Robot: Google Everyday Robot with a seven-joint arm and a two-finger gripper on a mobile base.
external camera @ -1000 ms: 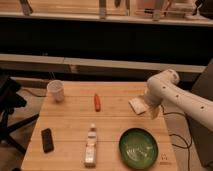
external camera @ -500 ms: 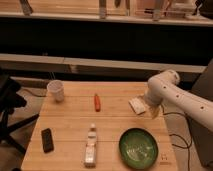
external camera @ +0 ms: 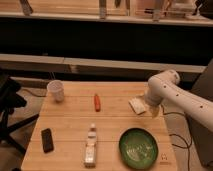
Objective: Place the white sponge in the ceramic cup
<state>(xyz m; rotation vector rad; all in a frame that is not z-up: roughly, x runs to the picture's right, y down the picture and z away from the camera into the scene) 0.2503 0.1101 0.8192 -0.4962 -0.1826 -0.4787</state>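
The white sponge [external camera: 136, 105] lies flat on the wooden table [external camera: 70, 120] at the right side. My gripper [external camera: 151, 111] hangs at the end of the white arm, right beside the sponge's right edge and low over the table. It stands open and holds nothing. The ceramic cup [external camera: 56, 90] stands upright at the far left corner of the table, a long way from the gripper.
A small red-orange stick-like object [external camera: 97, 102] lies mid-table between cup and sponge. A clear plastic bottle [external camera: 90, 147] lies near the front edge, with a wide green bowl [external camera: 138, 148] to its right and a black flat object [external camera: 47, 140] to its left. A black chair [external camera: 7, 105] stands left of the table.
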